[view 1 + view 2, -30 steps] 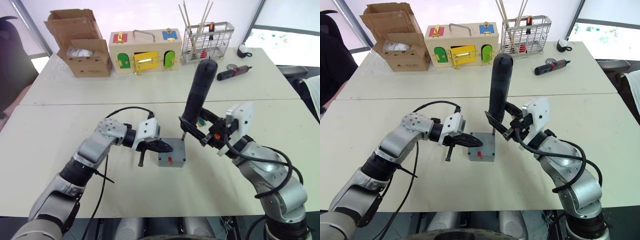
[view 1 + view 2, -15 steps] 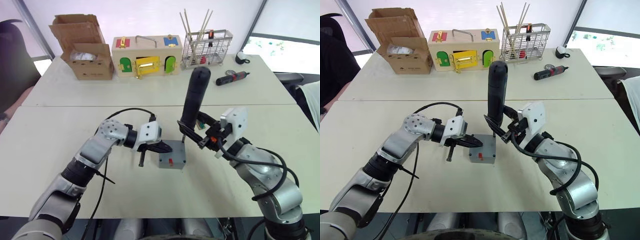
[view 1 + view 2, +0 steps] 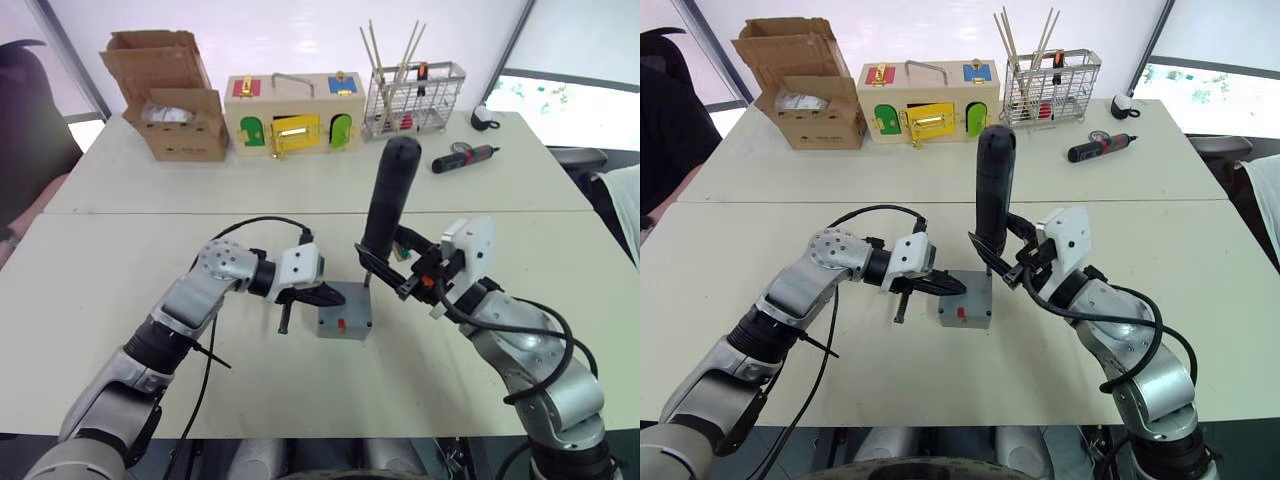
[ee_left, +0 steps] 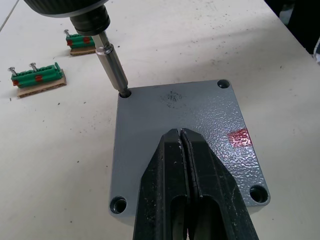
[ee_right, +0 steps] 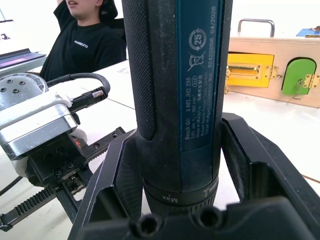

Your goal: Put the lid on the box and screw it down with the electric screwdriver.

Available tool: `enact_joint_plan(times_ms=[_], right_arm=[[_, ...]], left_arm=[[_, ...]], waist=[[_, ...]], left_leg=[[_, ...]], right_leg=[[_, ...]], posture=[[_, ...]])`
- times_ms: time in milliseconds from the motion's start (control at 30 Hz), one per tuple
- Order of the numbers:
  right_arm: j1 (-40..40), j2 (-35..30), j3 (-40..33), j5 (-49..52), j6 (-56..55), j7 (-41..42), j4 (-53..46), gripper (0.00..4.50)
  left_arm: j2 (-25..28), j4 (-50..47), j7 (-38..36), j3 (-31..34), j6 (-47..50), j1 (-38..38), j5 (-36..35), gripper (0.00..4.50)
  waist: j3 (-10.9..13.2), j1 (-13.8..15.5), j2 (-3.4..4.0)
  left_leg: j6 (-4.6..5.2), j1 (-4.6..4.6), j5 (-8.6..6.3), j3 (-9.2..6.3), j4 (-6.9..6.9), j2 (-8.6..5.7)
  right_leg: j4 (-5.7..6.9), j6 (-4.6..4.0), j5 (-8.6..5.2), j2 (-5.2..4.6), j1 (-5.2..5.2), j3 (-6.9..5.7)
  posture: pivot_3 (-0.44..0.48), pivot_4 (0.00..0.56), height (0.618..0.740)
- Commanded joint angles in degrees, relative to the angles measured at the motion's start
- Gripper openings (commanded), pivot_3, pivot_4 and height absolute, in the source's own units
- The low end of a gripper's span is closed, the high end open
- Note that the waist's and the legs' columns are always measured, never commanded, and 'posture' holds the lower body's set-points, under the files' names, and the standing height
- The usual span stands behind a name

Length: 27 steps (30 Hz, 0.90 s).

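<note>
Little has shifted between the earlier pictures and now: both arms hold their poses, and most of the apparent drift looks like the head camera tilting.

Nearest, in the middle of the front white bench, sits the small square grey plastic box (image 3: 343, 321), with the shallow grey plastic lid (image 4: 185, 131), red mark on top by its near edge, already seated flat on top. The left gripper (image 4: 182, 145) presses down on the lid with its two black fingers together, probably to keep lid and box from turning under the driver.

Just beyond, the right gripper (image 3: 1002, 258) is clamped round the lower body of the thick dark blue-black electric screwdriver (image 3: 389, 196), held nearly upright so its short metal bit (image 4: 113, 66) drops into the lid's far corner screw hole. Three other corner holes show; I see no screws in them.

Two small green screw holders (image 4: 37, 80) lie on the bench beyond the box.

On the far bench stand a cardboard carton (image 3: 170, 96), a wooden box with coloured doors (image 3: 291, 112), a wire basket (image 3: 416, 88) and a black-and-red screwdriver (image 3: 463, 157). A seated person (image 5: 85, 37) is beyond the bench.
</note>
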Motion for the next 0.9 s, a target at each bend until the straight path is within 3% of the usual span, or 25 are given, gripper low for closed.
enact_joint_plan(times_ms=[33,200,900], right_arm=[[3.08,-0.96,2.06,-0.56,1.81,1.31,3.63,1.95],[4.21,-0.57,1.53,-0.1,0.69,1.81,4.42,1.95],[6.13,-2.17,1.89,-2.41,-1.28,2.39,7.54,1.95]], left_arm=[[0.88,3.56,0.42,-4.17,0.37,1.8,5.57,0.0],[0.76,4.02,0.62,-4.47,-0.57,2.22,6.24,0.0],[1.27,3.24,0.94,-5.09,-0.42,2.81,6.73,0.0]], waist=[[-0.07,0.0,-0.02],[-0.1,0.02,-0.01],[-1.11,0.11,-0.23]], left_leg=[[0.0,0.03,0.0,0.0,-0.01,0.0],[0.12,0.74,-0.1,-0.02,-0.26,0.01],[0.17,0.73,-0.13,-0.02,-0.92,0.01]], right_leg=[[-0.03,0.0,0.0,0.0,0.05,0.0],[-0.5,-0.03,-0.02,-0.07,0.62,-0.01],[-1.25,-0.37,-0.15,-0.24,0.65,-0.01]], posture=[[0.0,0.15,0.74],[0.0,0.15,0.74],[0.0,0.15,0.74]])
